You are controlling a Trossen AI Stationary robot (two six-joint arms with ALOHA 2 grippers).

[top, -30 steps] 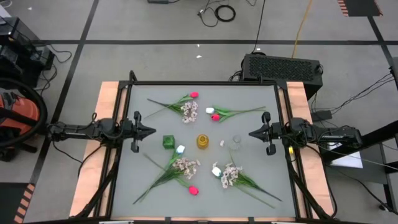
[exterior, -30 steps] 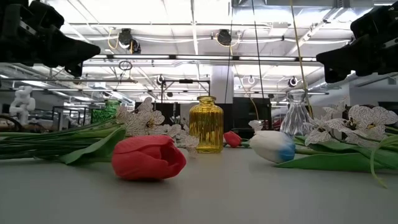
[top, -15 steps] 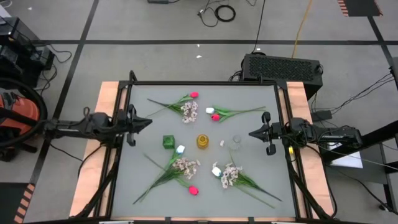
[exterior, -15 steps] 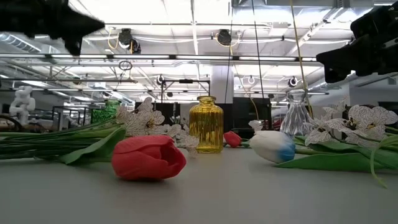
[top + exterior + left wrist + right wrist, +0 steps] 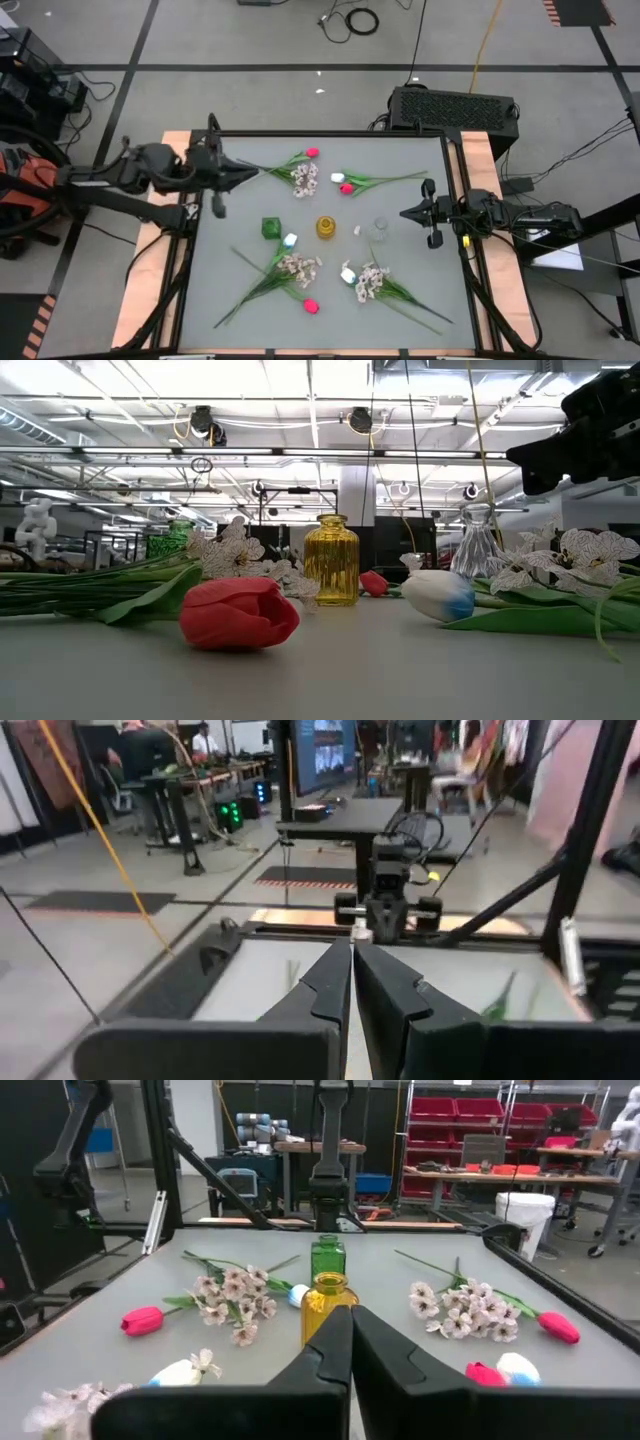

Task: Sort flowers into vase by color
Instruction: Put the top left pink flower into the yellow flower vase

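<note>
Flowers lie on the grey table in two groups. Far group: a pink tulip, a pale blossom spray, and a pink-red tulip beside a white one. Near group: white tulips, blossom sprays and a pink-red tulip. Between the groups stand a green vase, an amber vase and a clear vase. My left gripper hovers shut by the far-left stems. My right gripper waits shut, right of the clear vase.
A raised black rim frames the table, with wooden side boards outside it. Long green leafy stems spread toward the near-left and near-right corners. Bare table lies along the far edge and the near edge.
My left arm has risen and swung from the table's left middle toward the far edge, leaving the low view; its gripper now points at the far-left stems. The right arm and all the flowers have kept still.
</note>
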